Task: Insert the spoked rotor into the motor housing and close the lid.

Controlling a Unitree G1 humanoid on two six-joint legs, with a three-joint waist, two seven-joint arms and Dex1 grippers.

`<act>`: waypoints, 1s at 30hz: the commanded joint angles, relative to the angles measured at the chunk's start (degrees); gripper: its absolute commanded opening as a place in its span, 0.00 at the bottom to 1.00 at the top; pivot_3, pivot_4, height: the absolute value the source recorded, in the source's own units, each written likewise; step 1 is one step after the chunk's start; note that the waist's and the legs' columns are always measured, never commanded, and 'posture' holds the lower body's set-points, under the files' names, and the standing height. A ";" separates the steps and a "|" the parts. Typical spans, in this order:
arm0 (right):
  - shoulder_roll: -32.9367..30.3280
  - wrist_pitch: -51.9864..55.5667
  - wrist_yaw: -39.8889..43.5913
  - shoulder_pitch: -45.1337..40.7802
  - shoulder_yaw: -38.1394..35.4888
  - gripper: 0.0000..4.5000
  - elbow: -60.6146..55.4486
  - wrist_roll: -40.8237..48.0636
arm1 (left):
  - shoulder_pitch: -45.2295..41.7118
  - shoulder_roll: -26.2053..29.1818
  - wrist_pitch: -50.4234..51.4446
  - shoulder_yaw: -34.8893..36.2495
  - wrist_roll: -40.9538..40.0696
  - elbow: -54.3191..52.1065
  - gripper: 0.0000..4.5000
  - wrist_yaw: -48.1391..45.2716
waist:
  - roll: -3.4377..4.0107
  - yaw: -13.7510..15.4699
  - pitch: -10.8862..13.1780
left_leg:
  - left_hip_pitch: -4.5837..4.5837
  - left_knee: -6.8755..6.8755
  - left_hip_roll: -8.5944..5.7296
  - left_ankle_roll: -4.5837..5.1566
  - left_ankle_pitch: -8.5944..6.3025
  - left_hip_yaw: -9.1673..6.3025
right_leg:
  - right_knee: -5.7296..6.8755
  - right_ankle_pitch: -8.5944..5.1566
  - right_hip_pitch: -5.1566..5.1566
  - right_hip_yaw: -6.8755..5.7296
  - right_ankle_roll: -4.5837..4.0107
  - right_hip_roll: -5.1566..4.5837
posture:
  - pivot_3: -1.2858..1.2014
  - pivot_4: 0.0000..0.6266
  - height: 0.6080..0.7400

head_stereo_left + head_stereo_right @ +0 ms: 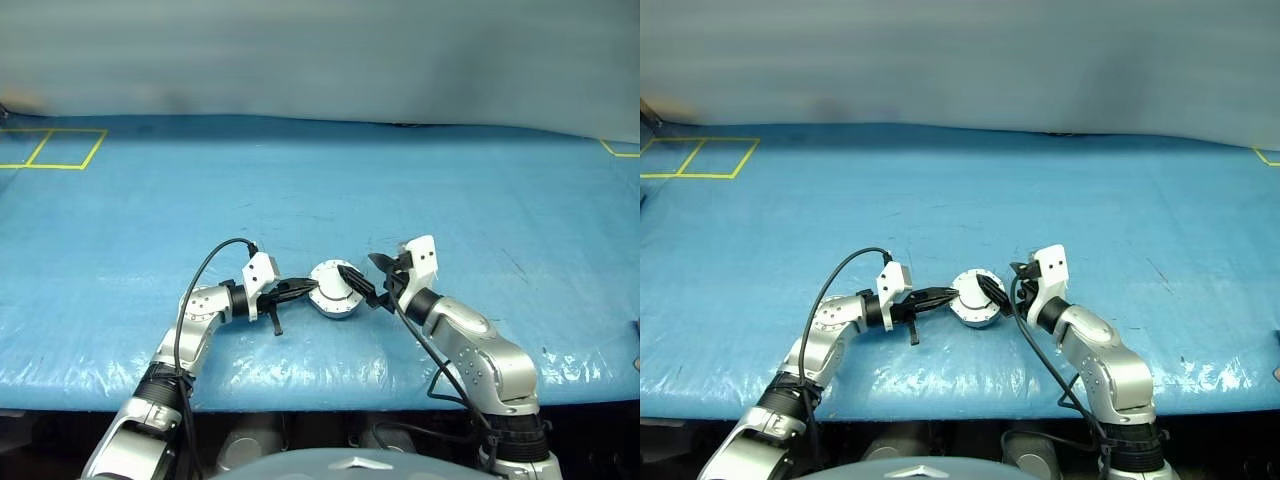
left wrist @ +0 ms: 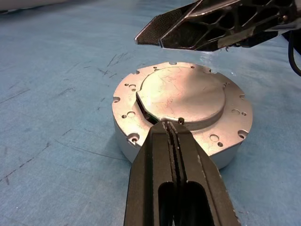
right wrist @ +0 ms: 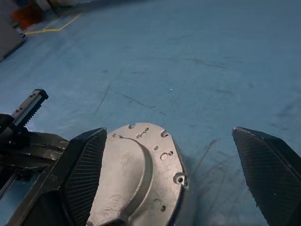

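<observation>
Jaws on the left gripper are fully closed, finger against finger, with nothing between them; their joined tip rests at the near edge of the lid. Jaws on the right gripper stand wide apart and hold nothing. One right finger lies over the top of the motor housing; the other stands clear of the housing on its far side.

The motor housing sits on the blue bench, directly between the two grippers. The lid lies down on top of the housing, plain grey face up. At the side nearest the left gripper a thin dark gap shows along the lid's edge, so the lid appears lowered but possibly not fully seated. The spoked rotor cannot be seen; it is judged to be inside the housing, under the lid, but this cannot be confirmed.

Step in hand, as judged: seating the lid.

1. Keep the left jaws closed and use their tip as a stop against the housing, so the housing does not slide on the bench.
2. Press on the lid's flat centre, not on its rim; pressure near one edge may tip the opposite edge up.
3. Apply force straight down. A sideways push will move the housing away from the left gripper.
4. Check that the dark gap at the lid's edge closes all round the housing.
5. Withdraw the right gripper upward from the housing with the jaws wide, so neither finger catches the lid.
</observation>
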 commanded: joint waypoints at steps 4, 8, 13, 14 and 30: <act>6.67 11.18 -4.95 2.88 -8.86 0.99 -0.73 15.30 | 0.96 -0.05 -0.33 -1.71 1.50 1.09 0.00 -0.33 | 0.05 -0.04 0.01 | 0.00 -0.03 0.01 0.02 0.01 0.00 | 0.01 -0.02 -0.01 0.00 0.00 0.00 | 0.52 0.24 1.00; 9.03 14.53 -6.39 3.98 -12.21 0.99 1.09 22.15 | 1.29 0.16 0.17 -1.75 1.35 0.05 0.00 -0.26 | 0.06 -0.08 0.01 | 0.00 -0.03 0.00 0.08 0.02 0.00 | -0.02 -0.04 0.00 0.00 0.04 0.00 | 0.52 0.24 1.00; 10.41 15.75 -7.27 4.09 -13.33 0.99 3.19 27.17 | 1.49 0.34 0.79 -1.90 1.46 -0.93 0.00 -0.13 | 0.10 -0.15 0.02 | 0.00 -0.05 0.01 0.10 0.02 0.00 | -0.03 -0.07 -0.01 0.00 0.10 0.01 | 0.52 0.24 1.00; 10.72 15.65 -7.30 4.02 -13.61 0.95 3.86 28.25 | 1.50 0.36 0.96 -1.92 1.50 -1.15 0.00 -0.07 | 0.10 -0.15 0.01 | 0.00 -0.05 0.01 0.11 0.02 0.00 | -0.03 -0.11 -0.01 0.00 0.15 0.01 | 0.52 0.24 1.00; 11.05 14.60 -9.44 4.15 -12.41 0.27 7.12 32.02 | 2.09 -0.93 5.05 0.10 -1.61 -2.96 0.00 1.67 | 0.20 -0.20 0.00 | 0.01 -0.06 0.01 0.20 0.07 0.00 | -0.05 -0.11 0.01 0.00 0.17 0.01 | 0.52 0.24 1.00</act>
